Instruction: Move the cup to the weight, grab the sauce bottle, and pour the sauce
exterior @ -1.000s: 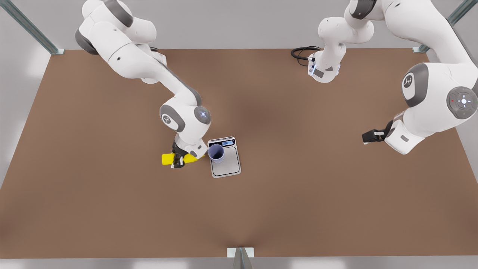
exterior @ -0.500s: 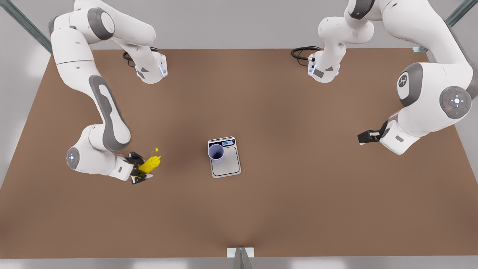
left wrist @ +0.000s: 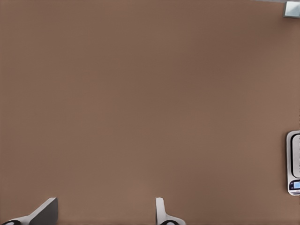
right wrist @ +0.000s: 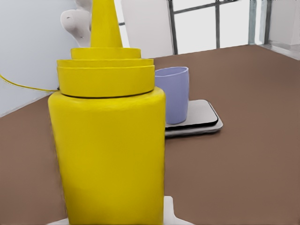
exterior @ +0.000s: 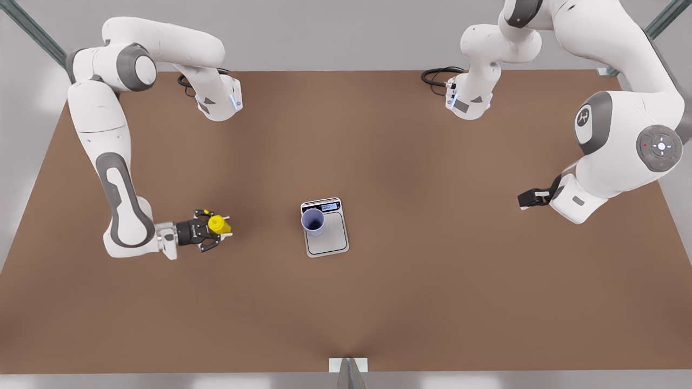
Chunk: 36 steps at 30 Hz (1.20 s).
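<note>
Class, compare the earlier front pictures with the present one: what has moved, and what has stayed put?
The right hand carried the sauce bottle from beside the weight toward the front view's left, turning it upright, still gripped. The cup stayed on the weight; the left hand barely moved.

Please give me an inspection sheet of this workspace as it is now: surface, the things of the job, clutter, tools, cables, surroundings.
Surface: brown table, bare, no spill seen.
Cup: upright on the weight, at the corner beside the display.
Sauce bottle: upright, nozzle up, apart from the weight, on the front view's left.
Clutter: nothing seen.
Right tool: shut on the sauce bottle, lying level.
Left tool: open, holding nothing, waiting on the front view's right.
Cables: black coils at each arm base on the far edge.
Surroundings: grey walls, metal frame posts, a small bracket at the near edge.
</note>
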Each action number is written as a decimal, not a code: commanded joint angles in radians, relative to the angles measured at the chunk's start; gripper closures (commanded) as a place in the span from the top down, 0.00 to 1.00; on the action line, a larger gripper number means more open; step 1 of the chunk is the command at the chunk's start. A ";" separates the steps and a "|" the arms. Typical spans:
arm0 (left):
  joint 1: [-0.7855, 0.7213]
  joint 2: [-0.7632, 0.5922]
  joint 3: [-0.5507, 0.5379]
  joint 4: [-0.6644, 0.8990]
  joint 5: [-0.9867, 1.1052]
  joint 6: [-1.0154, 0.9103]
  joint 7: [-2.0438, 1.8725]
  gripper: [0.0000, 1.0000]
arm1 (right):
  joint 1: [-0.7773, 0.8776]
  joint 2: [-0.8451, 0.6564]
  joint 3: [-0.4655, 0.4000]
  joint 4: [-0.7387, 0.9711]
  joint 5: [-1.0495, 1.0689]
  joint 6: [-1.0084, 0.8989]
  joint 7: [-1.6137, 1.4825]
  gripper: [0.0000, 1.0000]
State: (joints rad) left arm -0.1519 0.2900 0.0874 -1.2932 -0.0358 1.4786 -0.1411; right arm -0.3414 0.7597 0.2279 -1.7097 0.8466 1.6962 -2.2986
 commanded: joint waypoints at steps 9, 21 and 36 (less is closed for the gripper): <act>0.002 0.001 0.002 0.003 -0.003 -0.003 -0.002 1.00 | -0.013 0.073 -0.001 0.002 0.092 0.019 -0.212 0.50; -0.002 0.005 0.000 0.005 -0.016 -0.001 -0.031 1.00 | -0.016 0.106 -0.001 0.005 0.101 0.031 -0.211 0.60; -0.014 -0.008 0.000 0.005 -0.015 -0.008 -0.049 1.00 | -0.018 0.106 -0.001 0.007 0.101 0.022 -0.209 0.69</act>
State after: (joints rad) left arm -0.1654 0.2809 0.0880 -1.2886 -0.0512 1.4711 -0.1903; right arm -0.3590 0.8652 0.2270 -1.7027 0.9474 1.7181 -2.5081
